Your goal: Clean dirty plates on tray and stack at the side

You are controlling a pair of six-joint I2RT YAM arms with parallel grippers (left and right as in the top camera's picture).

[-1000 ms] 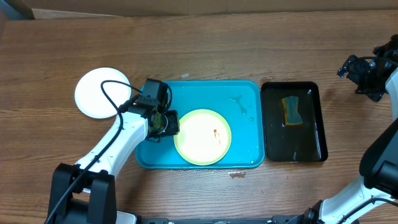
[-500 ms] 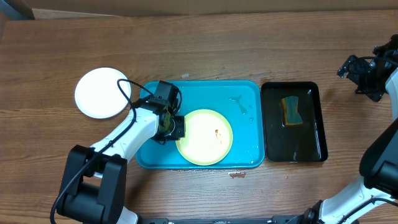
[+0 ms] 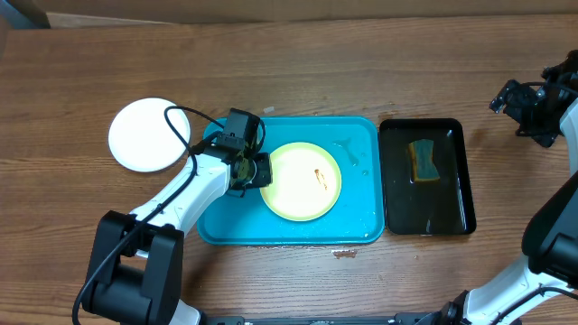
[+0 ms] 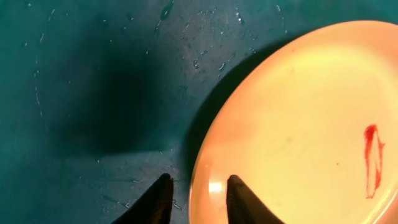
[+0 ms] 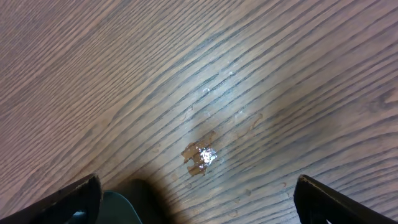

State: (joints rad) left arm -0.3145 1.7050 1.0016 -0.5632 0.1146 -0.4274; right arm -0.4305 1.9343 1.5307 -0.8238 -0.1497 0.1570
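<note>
Two plates show from overhead. A white plate (image 3: 144, 135) lies on the worktop (image 3: 361, 63) just left of the turquoise tray (image 3: 357, 217). A pale yellow-green plate (image 3: 305, 185) sits inside the tray, close to its centre, and bears a reddish smear (image 3: 319, 175) near its middle.

**Key relation.** The left arm (image 3: 176, 203) reaches into the tray from the left, so its jaws meet the yellow-green plate at the plate's left rim. The body of the plate extends away from the jaws towards the tray's centre. Being round, the plate has no long axis, and the rim is the only place to grip it.

**Left jaws.** In the left wrist view the two dark fingertips (image 4: 160, 198) stand close together. One is over the wet tray floor and the other over the plate's face, with the rim passing between them. The gap is narrow, though whether they pinch the rim at all cannot be read.

**Right jaws.** The right arm (image 3: 546, 239) is far the more distant, parked well to the right of the black tray (image 3: 424, 124) that holds a sponge (image 3: 423, 161). Its jaws are spread wide over bare wood and hold nothing.

**Judgement.** The smeared plate has not been cleaned yet.
</note>
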